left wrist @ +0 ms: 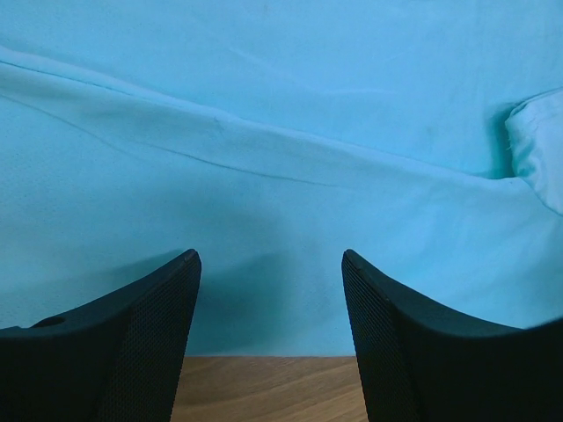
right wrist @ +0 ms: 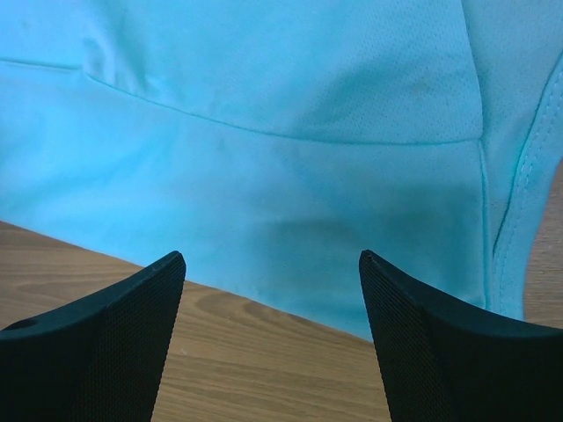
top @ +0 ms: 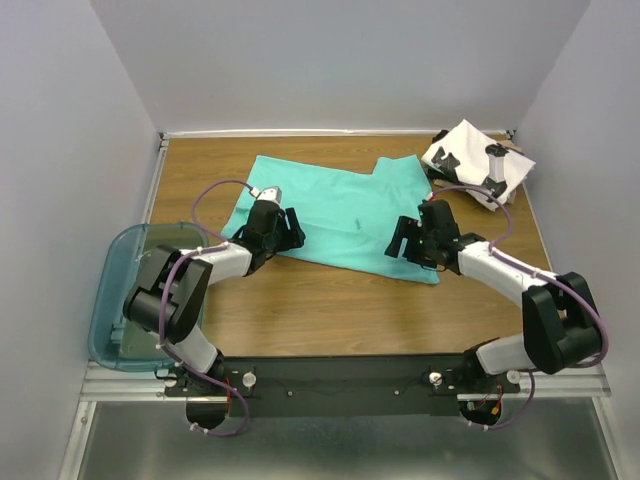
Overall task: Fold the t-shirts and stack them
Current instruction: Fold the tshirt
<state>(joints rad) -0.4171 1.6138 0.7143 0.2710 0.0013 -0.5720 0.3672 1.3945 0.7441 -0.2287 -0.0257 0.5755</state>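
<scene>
Pale walls [top: 340,60] are enclosing the wooden table [top: 330,310]; the teal t-shirt [top: 340,215] is lying at its centre, the white printed t-shirt [top: 470,160] at its far right corner. The left gripper [top: 290,232] and right gripper [top: 403,240] are gaping empty.

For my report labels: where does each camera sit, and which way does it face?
Top: above and behind the arms, looking down at the table, teal shirt and white shirt; both arms show.
Left wrist: on the left arm, facing the teal shirt's near edge; open left fingers show.
Right wrist: likewise on the right arm; open right fingers show.
Shared: both wrist views see teal shirt over wood.
</scene>
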